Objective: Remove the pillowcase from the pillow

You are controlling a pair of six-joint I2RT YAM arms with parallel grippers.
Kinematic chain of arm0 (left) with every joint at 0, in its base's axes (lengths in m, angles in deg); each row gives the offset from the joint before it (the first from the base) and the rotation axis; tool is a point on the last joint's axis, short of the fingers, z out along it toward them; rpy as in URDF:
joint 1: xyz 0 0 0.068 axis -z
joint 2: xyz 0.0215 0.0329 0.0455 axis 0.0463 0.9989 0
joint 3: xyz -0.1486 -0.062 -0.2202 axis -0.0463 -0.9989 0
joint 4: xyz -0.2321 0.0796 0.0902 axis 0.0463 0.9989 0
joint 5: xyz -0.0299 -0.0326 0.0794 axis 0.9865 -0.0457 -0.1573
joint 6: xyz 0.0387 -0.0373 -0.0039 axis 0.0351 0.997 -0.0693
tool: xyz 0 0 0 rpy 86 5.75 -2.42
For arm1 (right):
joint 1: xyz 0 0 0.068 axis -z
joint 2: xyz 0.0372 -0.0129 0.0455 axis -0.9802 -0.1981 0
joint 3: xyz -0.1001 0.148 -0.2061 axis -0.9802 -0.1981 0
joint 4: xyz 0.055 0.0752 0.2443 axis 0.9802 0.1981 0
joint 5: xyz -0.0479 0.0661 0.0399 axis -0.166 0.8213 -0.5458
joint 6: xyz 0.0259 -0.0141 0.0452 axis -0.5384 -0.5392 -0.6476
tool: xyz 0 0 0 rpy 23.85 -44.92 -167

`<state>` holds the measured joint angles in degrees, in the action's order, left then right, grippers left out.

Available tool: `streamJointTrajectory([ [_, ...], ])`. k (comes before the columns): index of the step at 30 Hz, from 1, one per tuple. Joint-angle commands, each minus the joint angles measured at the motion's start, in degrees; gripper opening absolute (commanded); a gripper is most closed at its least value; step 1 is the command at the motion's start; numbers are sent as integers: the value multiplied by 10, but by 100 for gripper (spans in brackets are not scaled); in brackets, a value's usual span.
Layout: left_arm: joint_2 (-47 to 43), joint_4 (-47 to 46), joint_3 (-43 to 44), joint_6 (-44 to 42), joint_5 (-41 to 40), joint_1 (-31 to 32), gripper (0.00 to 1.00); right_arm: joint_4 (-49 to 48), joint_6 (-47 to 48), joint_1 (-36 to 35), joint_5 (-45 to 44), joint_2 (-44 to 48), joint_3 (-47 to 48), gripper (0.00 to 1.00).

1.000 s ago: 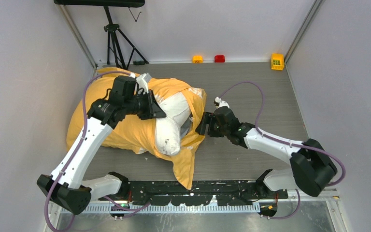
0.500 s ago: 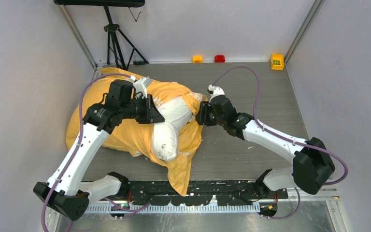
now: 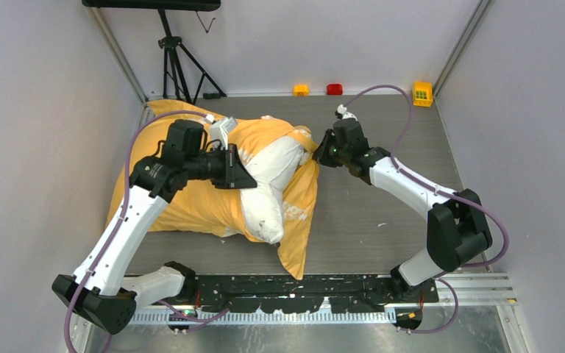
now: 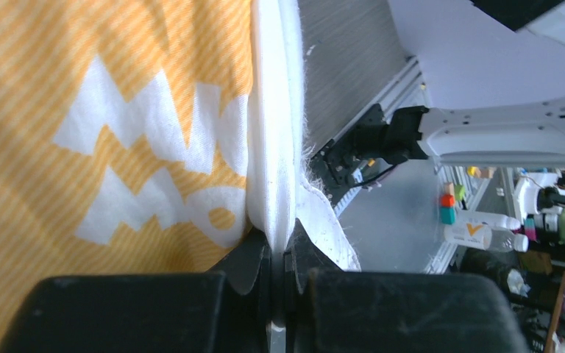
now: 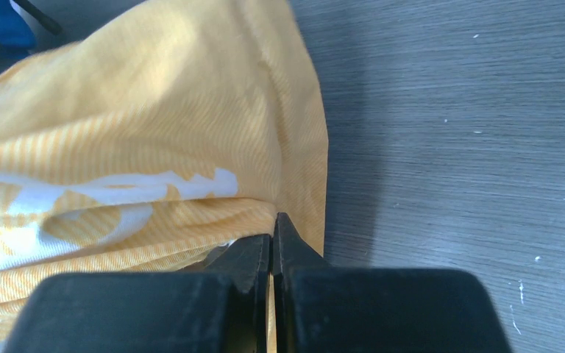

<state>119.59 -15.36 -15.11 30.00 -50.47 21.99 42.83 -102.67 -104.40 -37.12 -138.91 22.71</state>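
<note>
No readable text anywhere. White print on the pillowcase sits just left of the left gripper: zigzag blocks plus a ring, maybe letters, can't make out a word. Same print, partial, left of the right gripper. The bottle far right of the left gripper shows an orange chevron mark, no legible name.

pillowcase noted as matt, fine-ribbed cloth; pillow as wrinkled white cloth; desk as matt grey wood-grain.
</note>
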Motion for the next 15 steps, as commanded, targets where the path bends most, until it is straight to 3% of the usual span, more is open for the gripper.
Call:
streamJointTrajectory([
  [1,-27,-29,18,-2,157,9,0,-8,-11,63,11,-15,35,0],
  [6,-23,-46,18,5,186,12,0,-4,-28,89,37,-35,46,0],
  [12,-43,-232,-2,114,201,12,0,31,-34,111,72,-81,64,1],
  [15,-42,-339,-18,186,167,12,0,24,-30,111,89,-86,43,6],
])
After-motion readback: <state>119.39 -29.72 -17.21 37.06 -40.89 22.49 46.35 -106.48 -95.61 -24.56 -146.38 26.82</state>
